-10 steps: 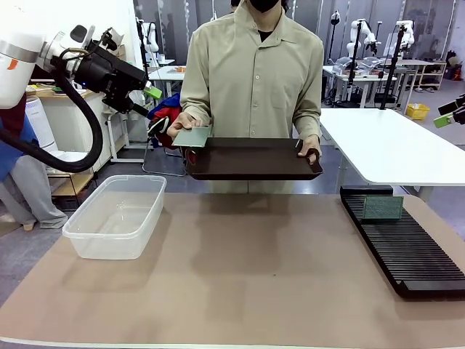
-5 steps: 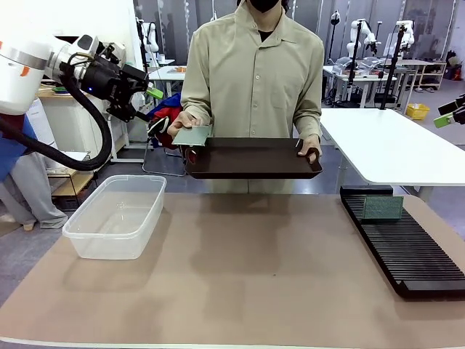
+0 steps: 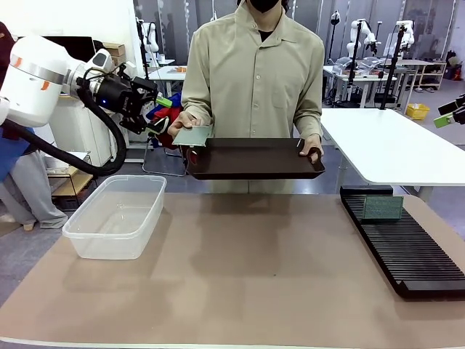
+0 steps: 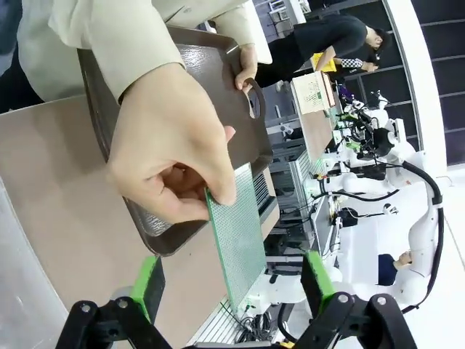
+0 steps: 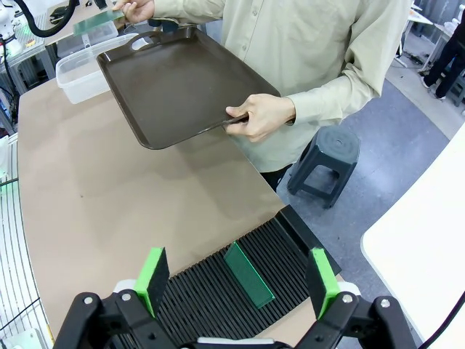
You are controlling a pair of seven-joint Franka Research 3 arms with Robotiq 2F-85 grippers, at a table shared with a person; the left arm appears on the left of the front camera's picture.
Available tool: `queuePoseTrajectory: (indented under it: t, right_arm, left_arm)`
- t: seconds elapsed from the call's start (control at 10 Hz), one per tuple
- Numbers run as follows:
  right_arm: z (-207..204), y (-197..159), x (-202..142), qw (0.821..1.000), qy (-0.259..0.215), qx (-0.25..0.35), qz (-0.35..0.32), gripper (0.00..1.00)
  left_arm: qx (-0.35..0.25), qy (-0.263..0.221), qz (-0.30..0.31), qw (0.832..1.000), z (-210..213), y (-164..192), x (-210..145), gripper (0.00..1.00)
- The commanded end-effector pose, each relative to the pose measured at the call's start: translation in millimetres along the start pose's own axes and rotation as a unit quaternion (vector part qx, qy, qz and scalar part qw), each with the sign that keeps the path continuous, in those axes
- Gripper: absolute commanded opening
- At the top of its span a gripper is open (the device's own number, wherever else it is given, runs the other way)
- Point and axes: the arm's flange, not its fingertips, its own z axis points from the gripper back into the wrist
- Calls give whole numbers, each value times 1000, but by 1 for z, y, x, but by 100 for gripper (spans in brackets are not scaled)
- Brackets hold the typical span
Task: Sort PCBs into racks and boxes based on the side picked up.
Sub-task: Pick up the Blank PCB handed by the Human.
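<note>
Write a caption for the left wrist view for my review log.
Open left gripper faces a green PCB held out in the person's hand, beside a dark brown tray.

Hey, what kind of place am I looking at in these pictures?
Probably a robotics lab or test workshop: a white robot arm stands at the table, a slotted black rack holds a green circuit board, and white worktables stand farther back.
</note>
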Motion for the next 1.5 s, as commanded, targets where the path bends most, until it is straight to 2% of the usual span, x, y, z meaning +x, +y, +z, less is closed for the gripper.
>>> queuePoseTrajectory:
  t: [0.0, 0.4, 0.5, 1.0, 1.3, 1.4]
  right_arm:
    - [-2, 1, 0, 1000, 1, 2, -2, 100]
    - [-2, 1, 0, 1000, 1, 2, -2, 100]
    - [-2, 1, 0, 1000, 1, 2, -2, 100]
    - [-2, 1, 0, 1000, 1, 2, -2, 100]
    - [-2, 1, 0, 1000, 1, 2, -2, 100]
    - [-2, 1, 0, 1000, 1, 2, -2, 100]
  left_arm:
    - [6, -3, -6, 1000, 5, -6, -2, 100]
    - [1, -1, -4, 1000, 2, -3, 0, 100]
    - [-46, 27, 31, 998, -8, 1, 9, 100]
    - [-110, 122, 25, 986, -27, 28, 27, 100]
    - [-130, 139, 14, 982, -45, 37, 31, 100]
    - [-119, 128, 16, 984, -52, 37, 30, 100]
